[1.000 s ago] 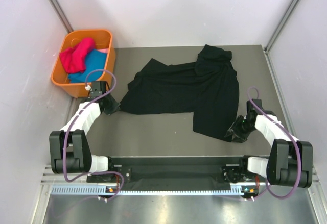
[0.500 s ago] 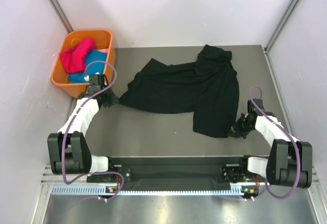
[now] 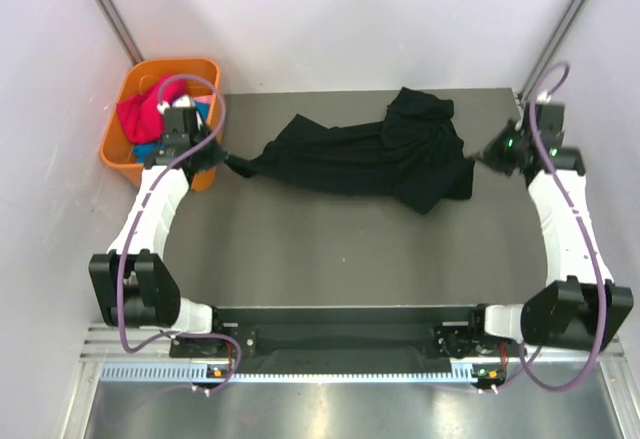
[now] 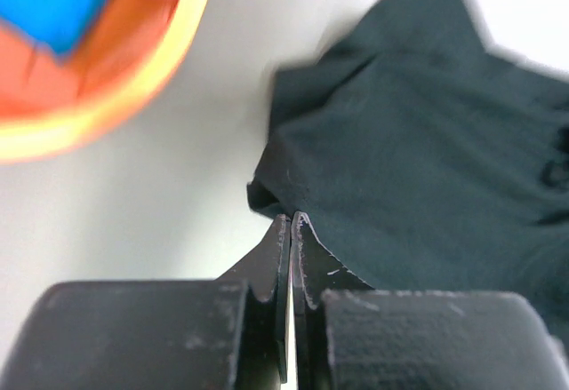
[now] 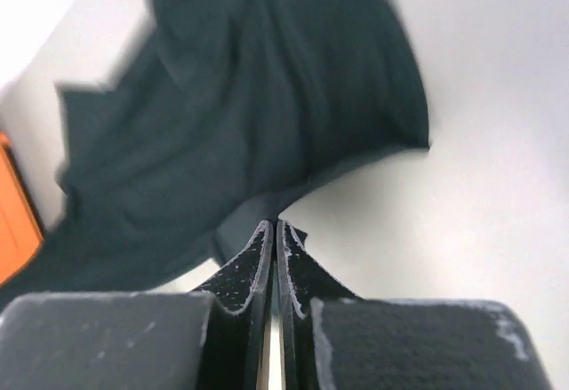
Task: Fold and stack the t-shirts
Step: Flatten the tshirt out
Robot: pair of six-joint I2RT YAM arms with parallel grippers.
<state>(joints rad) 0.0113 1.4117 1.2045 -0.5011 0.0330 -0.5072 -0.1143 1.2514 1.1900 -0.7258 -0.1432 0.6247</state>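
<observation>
Grey table (image 3: pixel 300 259), black t-shirt (image 3: pixel 370 154) stretched between left hand (image 3: pixel 230 161) and right hand (image 3: pixel 484 159), both apparently pinching its edges.

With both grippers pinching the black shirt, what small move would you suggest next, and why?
Probably draw the left gripper and right gripper slightly further apart, then lay the black t-shirt flat on the table. Each gripper is shut on an edge of it, yet the cloth between them looks bunched and wrinkled, so it likely needs spreading before any fold.
</observation>
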